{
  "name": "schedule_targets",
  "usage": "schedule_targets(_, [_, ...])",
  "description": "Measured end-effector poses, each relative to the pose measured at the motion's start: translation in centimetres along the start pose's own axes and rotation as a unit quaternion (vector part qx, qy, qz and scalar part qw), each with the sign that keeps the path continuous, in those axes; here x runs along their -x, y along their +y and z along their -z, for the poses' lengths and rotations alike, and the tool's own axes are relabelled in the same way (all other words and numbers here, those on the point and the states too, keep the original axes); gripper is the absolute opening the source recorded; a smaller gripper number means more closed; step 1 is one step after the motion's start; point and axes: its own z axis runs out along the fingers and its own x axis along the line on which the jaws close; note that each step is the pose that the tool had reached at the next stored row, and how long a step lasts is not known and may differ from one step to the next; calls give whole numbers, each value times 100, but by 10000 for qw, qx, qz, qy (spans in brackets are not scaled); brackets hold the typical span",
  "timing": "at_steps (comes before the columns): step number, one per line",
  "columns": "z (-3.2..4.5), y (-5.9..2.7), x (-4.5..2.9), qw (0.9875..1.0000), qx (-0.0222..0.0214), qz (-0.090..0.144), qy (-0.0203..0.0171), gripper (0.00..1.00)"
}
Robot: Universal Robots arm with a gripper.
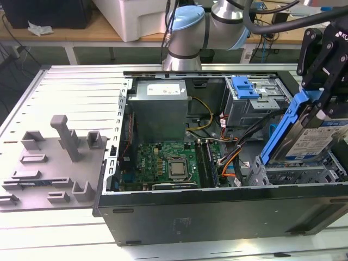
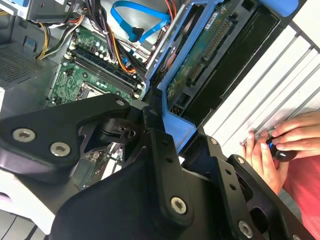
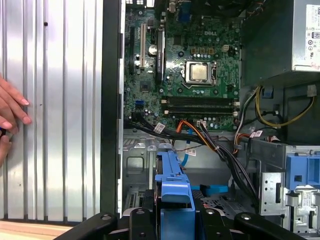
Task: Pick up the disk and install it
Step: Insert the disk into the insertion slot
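Observation:
The disk (image 1: 311, 137), a silver drive with a white-and-blue label in a blue plastic carrier rail (image 1: 284, 128), hangs tilted on edge over the drive bay at the open computer case's end on the exterior view's right. My black gripper (image 1: 322, 103) is opening at its upper end. In the second wrist view the disk's green circuit-board underside (image 2: 199, 67) runs away from my gripper (image 2: 177, 131), whose fingers (image 2: 150, 117) are at the blue carrier. In the first wrist view the carrier's blue edge (image 3: 172, 182) stands up between the gripper (image 3: 175, 216) jaws, above the metal bay floor (image 3: 135, 160).
A grey drive cage with a blue handle (image 1: 246, 88) sits in the case's far corner, also in the first wrist view (image 3: 302, 175). The motherboard (image 1: 168, 160), power supply (image 1: 160, 103) and orange and black cables (image 1: 231, 157) fill the case. A person's hand (image 2: 277, 145) rests on the table beside the case. A grey fixture (image 1: 54, 157) lies at the exterior view's left.

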Motion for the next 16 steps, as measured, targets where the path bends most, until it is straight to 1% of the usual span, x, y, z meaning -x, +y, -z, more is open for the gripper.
schedule_targets(10, [-39,1,-7,10000,0,0,-4,36])
schedule_targets(16, [-49,0,-8,10000,0,0,-7,36])
